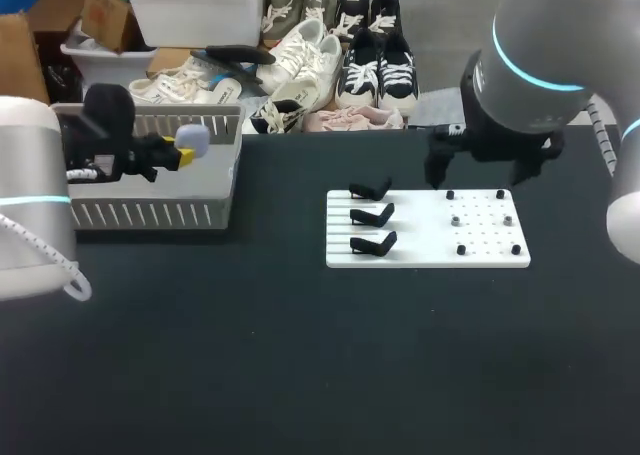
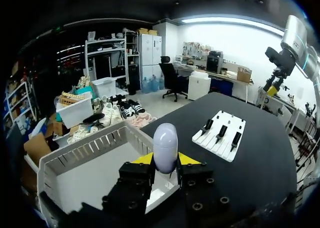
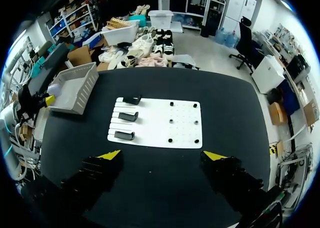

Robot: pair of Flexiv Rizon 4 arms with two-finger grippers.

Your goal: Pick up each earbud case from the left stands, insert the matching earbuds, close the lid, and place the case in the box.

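Note:
My left gripper [image 2: 165,160] is shut on a pale lavender earbud case [image 2: 165,147], held upright with its lid closed, just over the near wall of the grey slatted box [image 2: 90,158]. From overhead the case [image 1: 193,140] hangs above the box [image 1: 150,213] at the table's left. Three black stands [image 1: 372,215] on the white board [image 1: 430,260] carry nothing. My right gripper [image 3: 162,155] is open high above the board [image 3: 160,138], nothing between its fingers. From there the stands [image 3: 128,116], the box [image 3: 75,87] and the held case [image 3: 53,89] all show.
Several small black and grey pegs [image 1: 480,220] stand on the board's right half. The box's inside [image 2: 100,175] looks bare where it shows. My right arm [image 1: 540,65] reaches in over the table's far right corner.

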